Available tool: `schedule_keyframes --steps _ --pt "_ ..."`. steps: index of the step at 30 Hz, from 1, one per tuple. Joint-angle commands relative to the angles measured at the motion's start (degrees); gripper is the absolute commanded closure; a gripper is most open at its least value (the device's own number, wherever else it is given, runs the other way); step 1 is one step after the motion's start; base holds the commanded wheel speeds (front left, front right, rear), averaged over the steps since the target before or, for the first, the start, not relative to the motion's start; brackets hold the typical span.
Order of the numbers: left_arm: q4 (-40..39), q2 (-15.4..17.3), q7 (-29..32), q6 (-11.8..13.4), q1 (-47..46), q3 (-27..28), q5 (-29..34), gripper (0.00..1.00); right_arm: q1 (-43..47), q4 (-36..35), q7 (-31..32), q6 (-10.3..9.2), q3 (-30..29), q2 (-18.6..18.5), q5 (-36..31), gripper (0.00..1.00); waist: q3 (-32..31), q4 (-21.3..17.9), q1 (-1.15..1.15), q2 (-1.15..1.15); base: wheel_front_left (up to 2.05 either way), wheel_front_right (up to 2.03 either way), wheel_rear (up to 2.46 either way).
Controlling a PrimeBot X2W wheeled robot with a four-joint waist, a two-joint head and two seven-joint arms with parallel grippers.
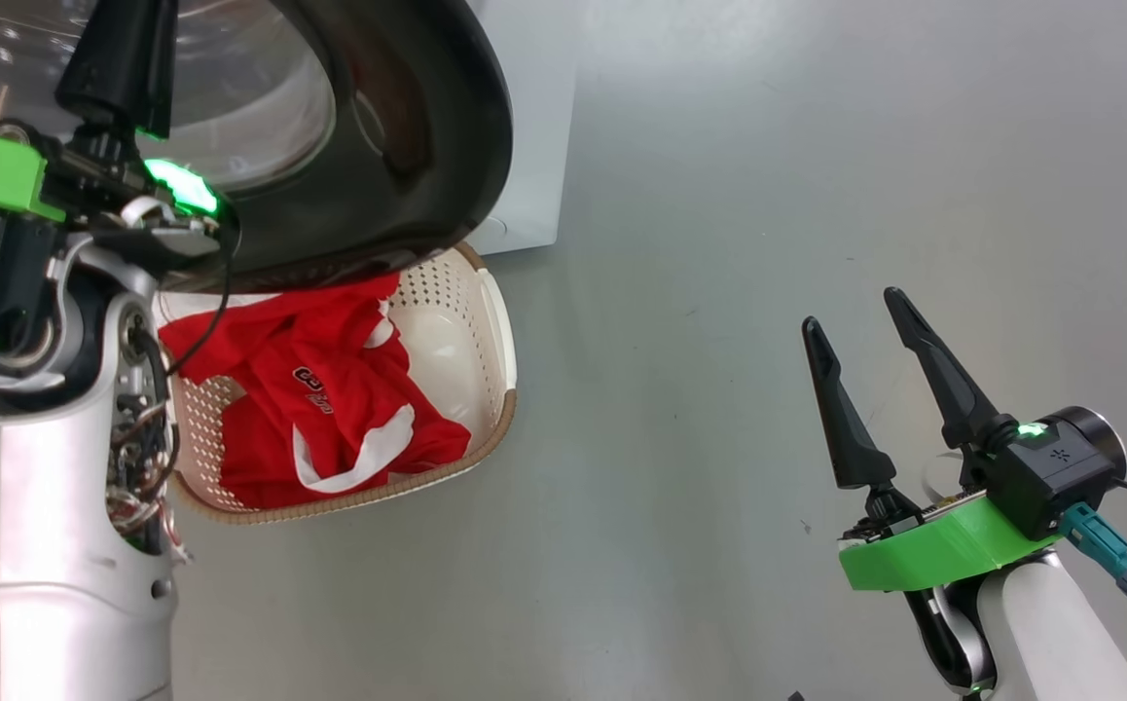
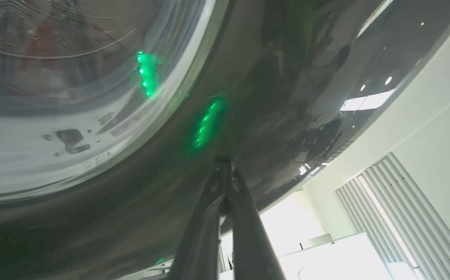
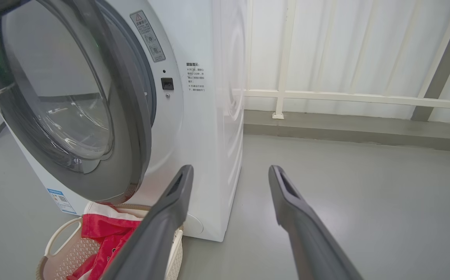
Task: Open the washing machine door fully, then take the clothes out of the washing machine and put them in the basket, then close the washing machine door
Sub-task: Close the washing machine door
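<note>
right gripper sits near right, well above the grey floor, fingers spread wide w/ nothing between them, well apart from everything else. left gripper is up at the left, pinched tight on nothing, tips together and looking to touch the glossy black rim of the washing machine door, just beside the glass bowl. under that door, on the floor, is the basket, cream, perforated, brown rim, w/ the clothes piled inside: red w/ white trim, small dark logo on one. door stands ajar, swung out over the basket's far edge. behind it is the washing machine, white, w/ a small blue label low on its front. far back: white railing & pale curtain.
</note>
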Motion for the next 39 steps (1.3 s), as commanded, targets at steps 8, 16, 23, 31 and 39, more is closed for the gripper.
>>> schedule_keyframes --steps 8,16,23,31,39 --pt "1.29 1.57 -0.07 -2.09 -2.45 1.18 0.51 1.0 -0.96 -1.66 -0.36 0.36 0.96 -0.05 0.33 0.0 0.24 -0.37 0.0 0.0 0.0 0.0 0.0" --pt "1.0 1.3 0.53 -1.58 1.14 2.05 -1.14 0.0 -0.49 -1.26 -0.36 0.36 0.56 -0.05 0.35 0.0 -1.67 1.37 0.0 0.0 0.0 0.0 0.0" --pt "-1.43 1.17 1.2 -1.65 6.83 2.11 -1.89 0.0 -0.13 -0.57 -0.36 0.36 1.12 -0.05 0.26 0.0 -4.31 3.62 0.0 0.0 0.0 0.0 0.0" --pt "-7.55 2.58 0.1 -3.6 19.03 1.47 2.75 0.0 1.58 0.3 -0.36 0.36 1.17 -0.05 0.09 0.0 -8.66 6.07 0.0 0.0 0.0 0.0 0.0" --pt "-18.43 9.49 -12.4 -6.56 32.26 -2.48 27.19 0.0 3.85 0.78 -0.36 0.36 0.56 -0.05 -0.34 0.0 -12.62 7.63 0.0 0.0 0.0 0.0 0.0"
